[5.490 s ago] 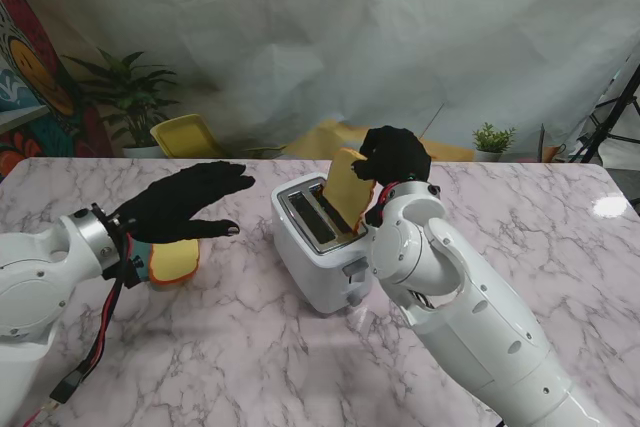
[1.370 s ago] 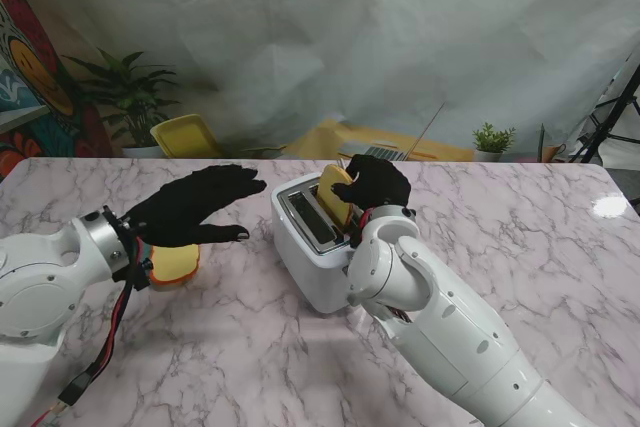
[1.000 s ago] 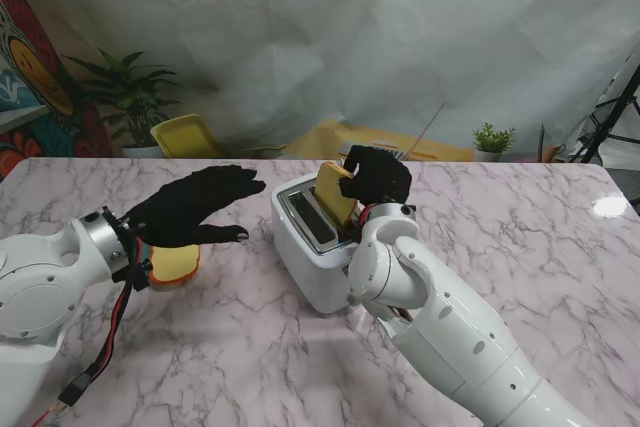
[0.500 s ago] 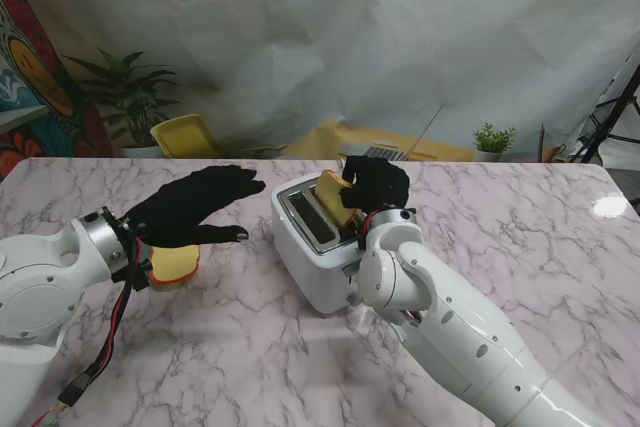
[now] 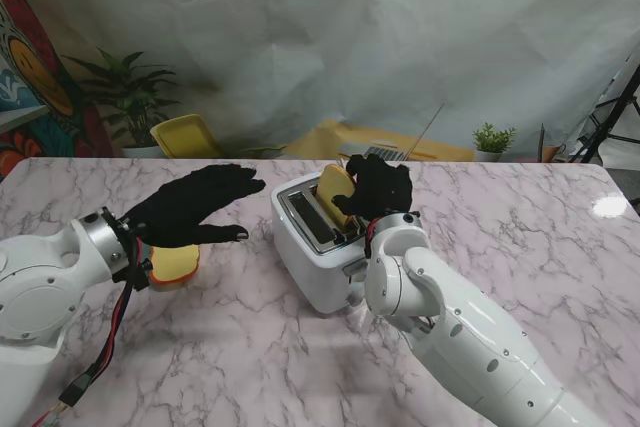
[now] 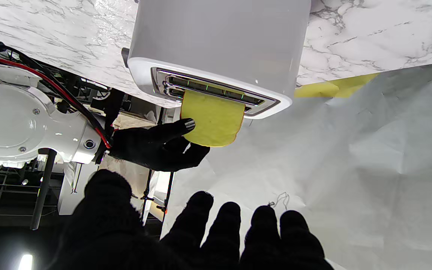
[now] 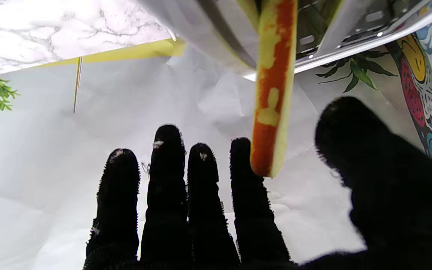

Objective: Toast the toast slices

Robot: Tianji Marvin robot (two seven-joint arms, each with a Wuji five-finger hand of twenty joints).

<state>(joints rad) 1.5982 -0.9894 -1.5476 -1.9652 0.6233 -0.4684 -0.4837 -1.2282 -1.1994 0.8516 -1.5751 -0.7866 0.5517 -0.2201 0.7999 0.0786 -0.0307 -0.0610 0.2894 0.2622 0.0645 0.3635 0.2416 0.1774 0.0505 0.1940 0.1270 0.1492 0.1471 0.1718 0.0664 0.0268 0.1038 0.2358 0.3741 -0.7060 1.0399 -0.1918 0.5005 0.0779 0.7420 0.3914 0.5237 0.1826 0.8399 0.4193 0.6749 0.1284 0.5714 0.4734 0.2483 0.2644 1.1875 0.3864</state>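
A white toaster (image 5: pixel 312 247) (image 6: pixel 219 45) stands mid-table. One yellow toast slice (image 5: pixel 334 193) (image 6: pixel 212 120) (image 7: pixel 272 112) leans in its slot on my right, about half of it sticking out. My right hand (image 5: pixel 380 187) (image 6: pixel 156 146) (image 7: pixel 208 210) is opening to let go of the slice's upper end. My left hand (image 5: pixel 192 205) (image 6: pixel 201 240) hovers open to the left of the toaster, fingers spread and pointing toward it. A second toast slice (image 5: pixel 173 262) lies on the table under that hand's wrist.
The marble table (image 5: pixel 500 237) ends at a white draped backdrop. Beyond the far edge are a yellow chair (image 5: pixel 185 135), a leafy plant (image 5: pixel 135 92) and a small potted plant (image 5: pixel 492 139). A tripod leg (image 5: pixel 612 112) stands at the far right.
The right hand has pushed the slice from above the toaster down into the slot, bobbing slightly over the last second. The left hand has barely moved.
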